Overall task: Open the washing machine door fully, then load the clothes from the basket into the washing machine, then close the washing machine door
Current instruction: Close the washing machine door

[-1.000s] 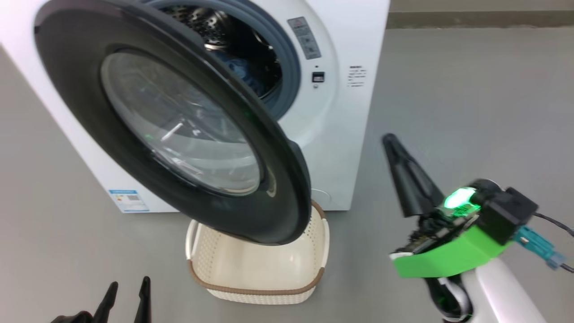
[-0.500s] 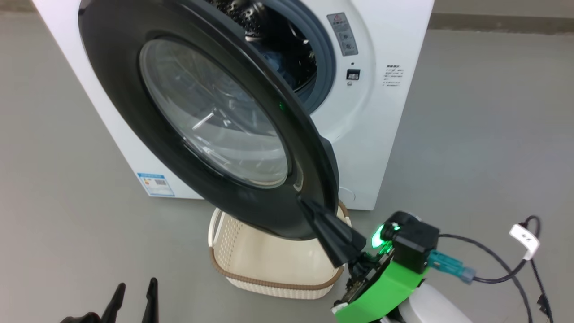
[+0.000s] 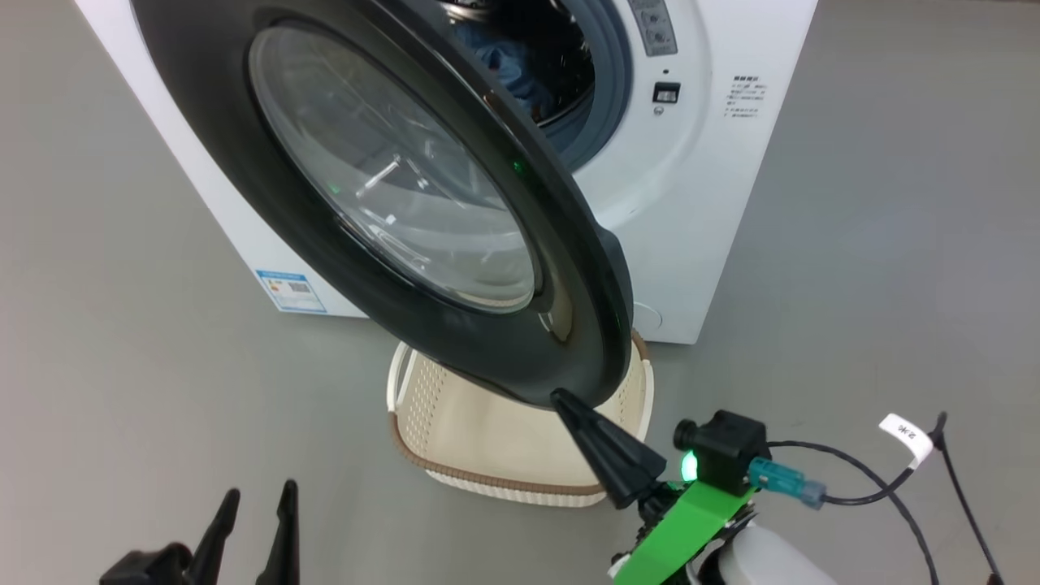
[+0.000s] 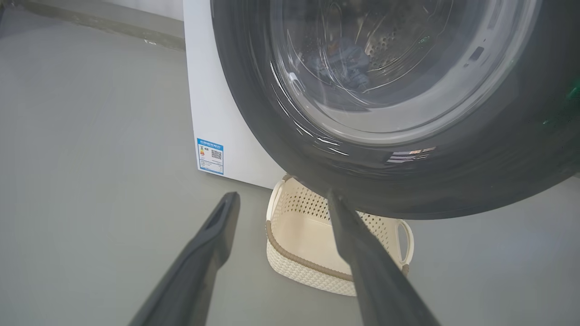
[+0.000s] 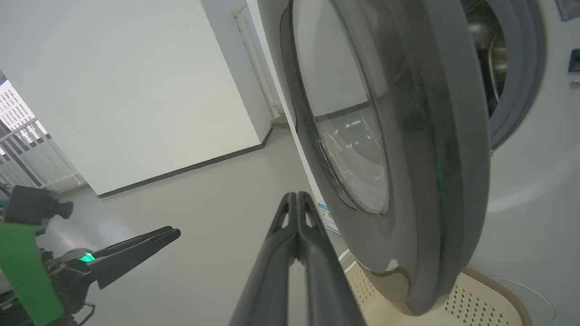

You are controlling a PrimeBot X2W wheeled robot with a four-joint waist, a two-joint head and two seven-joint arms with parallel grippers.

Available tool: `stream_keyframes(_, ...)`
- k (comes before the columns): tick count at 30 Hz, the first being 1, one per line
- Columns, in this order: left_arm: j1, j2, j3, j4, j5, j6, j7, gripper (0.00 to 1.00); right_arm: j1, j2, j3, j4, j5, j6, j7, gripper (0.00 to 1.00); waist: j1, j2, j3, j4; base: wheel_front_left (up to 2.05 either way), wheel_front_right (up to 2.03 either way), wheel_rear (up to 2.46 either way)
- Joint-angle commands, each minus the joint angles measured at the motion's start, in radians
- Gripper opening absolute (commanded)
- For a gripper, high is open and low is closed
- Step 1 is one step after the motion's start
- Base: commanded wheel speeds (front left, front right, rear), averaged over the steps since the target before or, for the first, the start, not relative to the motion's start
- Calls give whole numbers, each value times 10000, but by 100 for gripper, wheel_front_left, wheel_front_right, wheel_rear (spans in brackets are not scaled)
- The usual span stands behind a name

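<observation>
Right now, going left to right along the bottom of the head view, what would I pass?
left gripper → basket → black wrist camera → blue plug → white cable tag. The right gripper overlaps the basket, so it is left out.

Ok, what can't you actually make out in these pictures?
- Basket back half, head view: covered by the washing machine door.
- Clothes in the drum, head view: mostly behind the door rim; print unreadable.
- Right claw tip, head view: contact with the door unclear.
- Blue label, head view: text too small.
</observation>
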Motion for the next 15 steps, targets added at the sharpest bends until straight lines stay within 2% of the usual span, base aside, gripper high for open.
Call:
stream_keyframes(1,-521,141,304,-210,-42,-25,-105,100,-280,238,-59,-135,182,27,-48,0,-1,-1,189,83,0,0,0)
stream_keyframes(15,-1010,168,248,-276,-110,-25,-105,100,-966,388,-1496,185,68,27,-48,0,-1,-1,758,283,0,0,0)
